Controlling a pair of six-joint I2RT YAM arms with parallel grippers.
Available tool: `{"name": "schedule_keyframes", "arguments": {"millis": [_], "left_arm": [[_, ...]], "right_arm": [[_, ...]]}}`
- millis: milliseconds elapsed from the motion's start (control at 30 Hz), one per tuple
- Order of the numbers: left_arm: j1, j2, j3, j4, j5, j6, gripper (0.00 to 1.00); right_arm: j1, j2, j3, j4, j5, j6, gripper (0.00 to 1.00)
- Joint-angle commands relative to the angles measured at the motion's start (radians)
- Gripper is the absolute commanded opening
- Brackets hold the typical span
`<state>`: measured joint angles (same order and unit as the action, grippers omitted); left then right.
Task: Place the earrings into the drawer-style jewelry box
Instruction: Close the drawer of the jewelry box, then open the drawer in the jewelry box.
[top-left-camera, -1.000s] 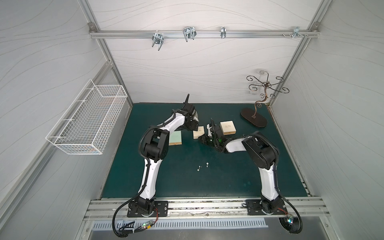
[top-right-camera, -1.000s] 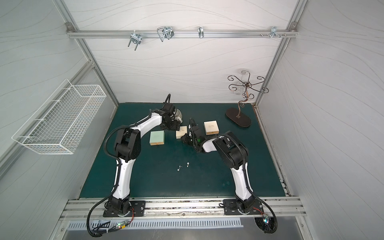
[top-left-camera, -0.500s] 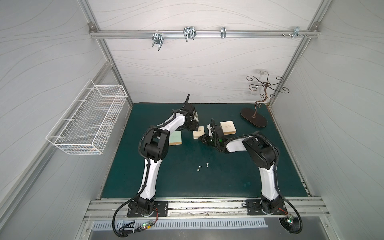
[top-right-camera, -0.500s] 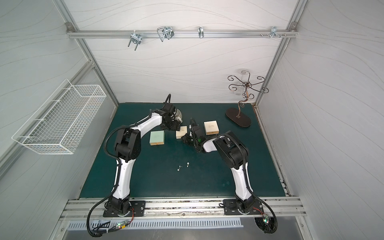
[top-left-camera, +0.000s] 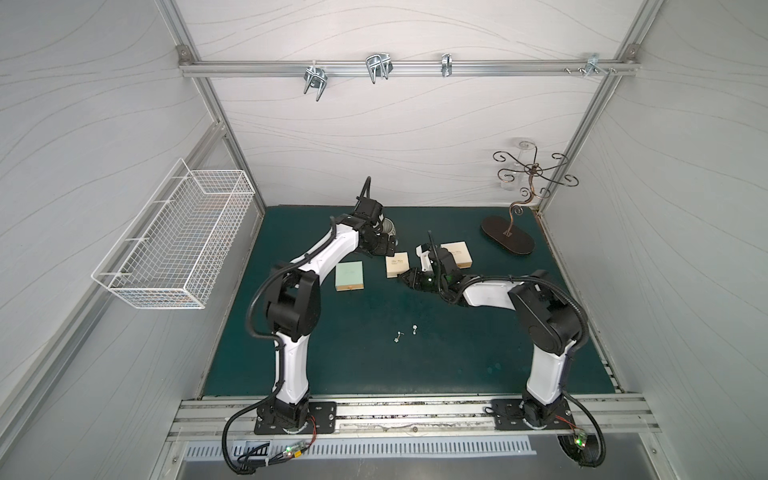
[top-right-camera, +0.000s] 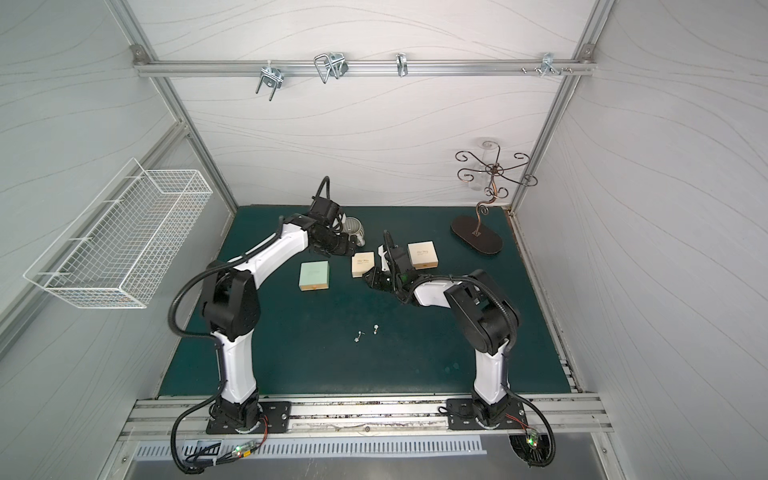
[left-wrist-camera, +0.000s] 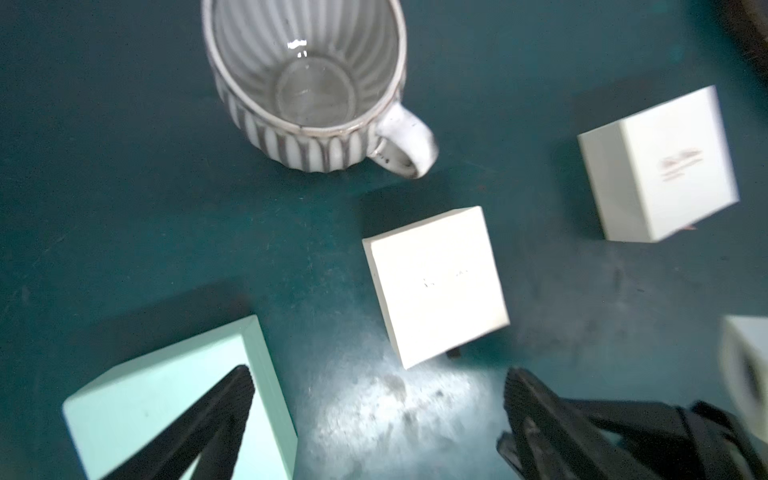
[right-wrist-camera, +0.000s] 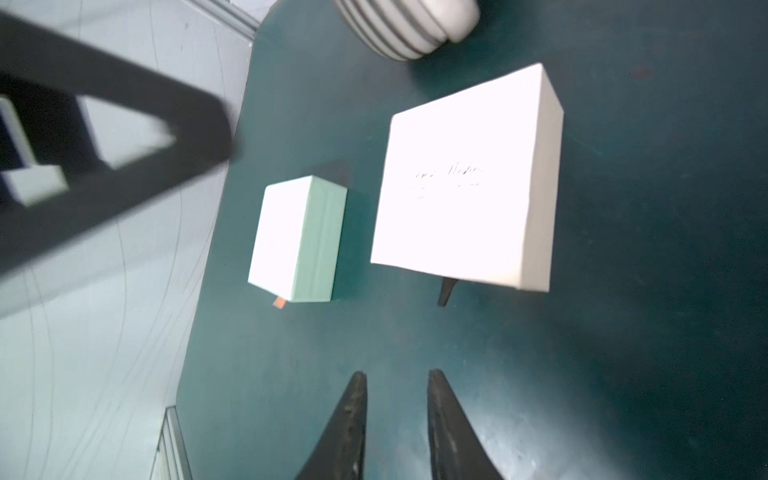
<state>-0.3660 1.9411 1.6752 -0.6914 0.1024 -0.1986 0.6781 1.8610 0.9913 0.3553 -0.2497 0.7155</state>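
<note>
Read a top view as a clock with the arm bases at 6. The earrings lie loose on the green surface just short of centre toward 6, well apart from every box and from both claws. None has been picked up yet. Three boxes sit toward 12: a mint box at about 11, a small white box at 12 and a larger white box at 1. A ribbed mug stands farther out toward 12, and a wire jewellery stand is at 2.

The right claw is low, its jaws a narrow gap apart with nothing between them. It is aimed at the dark pull tab poking from the small white box's near edge. The left claw hangs spread wide and empty over the gap between the mint box and the small white box.

My reading is that the drawer gets opened first. To do it well, square the narrow jaws on the tab, pinch the tab alone and not the box wall, then draw straight out along the drawer's line. The box looks light and will likely slide along, so the left claw would do best to steady its shell from above. The mint box also shows an orange tab — which box is meant I cannot tell for sure
</note>
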Motion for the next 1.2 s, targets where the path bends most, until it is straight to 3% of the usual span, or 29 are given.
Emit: {"name": "schedule_keyframes", "arguments": {"millis": [0, 200, 400, 700, 1167], "left_arm": [[0.049, -0.114, -0.095, 0.044, 0.028, -0.025, 0.98], [0.168, -0.308, -0.358, 0.075, 0.045, -0.081, 0.98], [0.258, -0.369, -0.495, 0.089, 0.062, -0.086, 0.98], [0.296, -0.288, -0.48, 0.08, 0.073, -0.07, 0.98], [0.309, -0.093, -0.367, 0.037, 0.054, -0.038, 0.99]], "right_arm": [[0.032, -0.045, 0.022, -0.121, -0.033, -0.045, 0.29], [0.109, -0.015, 0.107, -0.155, -0.021, -0.015, 0.31], [0.168, 0.096, 0.231, -0.14, -0.035, 0.052, 0.34], [0.211, 0.232, 0.354, -0.139, -0.019, 0.125, 0.42], [0.254, 0.364, 0.462, -0.127, 0.011, 0.201, 0.43]]}}
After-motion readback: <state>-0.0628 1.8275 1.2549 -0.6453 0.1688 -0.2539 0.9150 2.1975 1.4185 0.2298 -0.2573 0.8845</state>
